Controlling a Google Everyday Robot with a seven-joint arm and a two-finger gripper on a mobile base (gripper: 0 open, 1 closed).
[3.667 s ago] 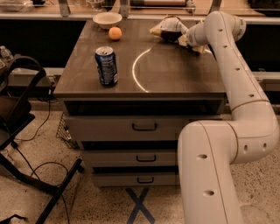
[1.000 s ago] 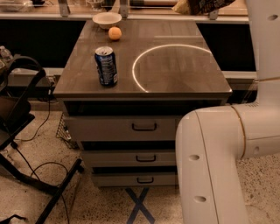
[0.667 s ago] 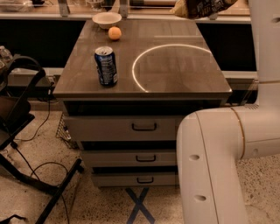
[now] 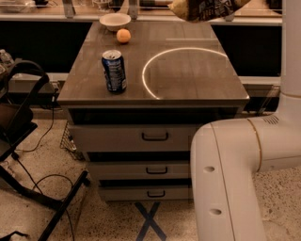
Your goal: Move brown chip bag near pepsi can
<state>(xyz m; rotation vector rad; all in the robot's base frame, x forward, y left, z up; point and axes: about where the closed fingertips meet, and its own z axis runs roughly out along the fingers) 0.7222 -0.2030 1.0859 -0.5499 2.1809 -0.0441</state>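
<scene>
**One bag aloft, one can on the table**

One brown chip bag (image 4: 203,9) hangs in the air at the top edge of the view, above the far right part of the wooden table (image 4: 197,82) and clear of its surface. Its upper part is cut off by the edge. The gripper is out of view, but it is clamped on the bag. The robot's white arm (image 4: 235,179) fills the lower right and rises as a column up the right side.

The pepsi can (image 4: 114,70) stands upright near the front left of the tabletop, well apart from the bag. Behind it, toward the far edge, an orange (image 4: 123,36) sits just in front of a pale bowl (image 4: 115,20). A bright ring of light (image 4: 143,75) curves across the tabletop to the right of the can.

Three drawers (image 4: 155,136) with dark handles sit under the tabletop. A blue tape cross (image 4: 149,221) marks the floor in front of them.
</scene>
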